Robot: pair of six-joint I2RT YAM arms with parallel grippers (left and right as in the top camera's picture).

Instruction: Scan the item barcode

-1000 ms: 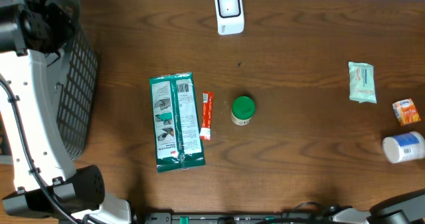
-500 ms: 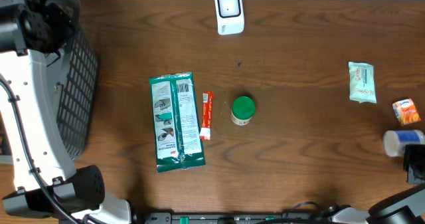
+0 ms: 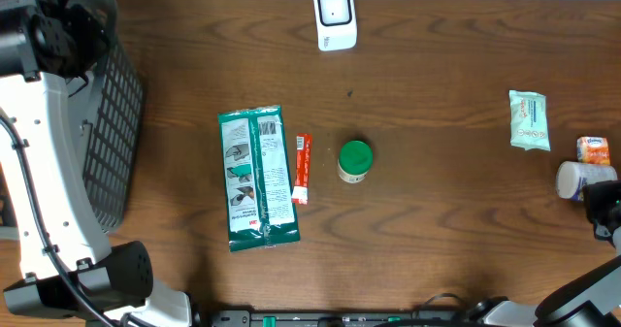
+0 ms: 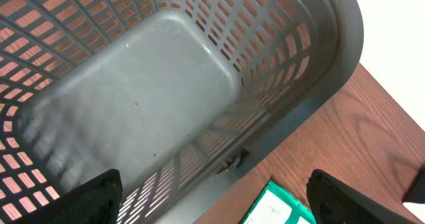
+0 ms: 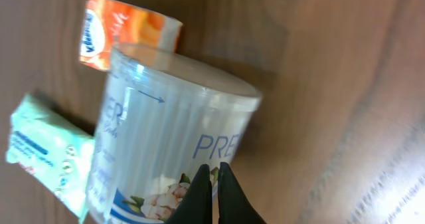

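Clear tub (image 5: 172, 131) is sitting just beside the right gripper (image 5: 214, 197), fingers clenching on nothing. Meanwhile the left gripper (image 4: 212, 204) is hanging spread wide over the basket (image 4: 133, 84).

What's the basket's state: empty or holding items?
Empty. The left wrist view looks into the grey slotted basket: bare floor, open-slot walls, nothing inside.
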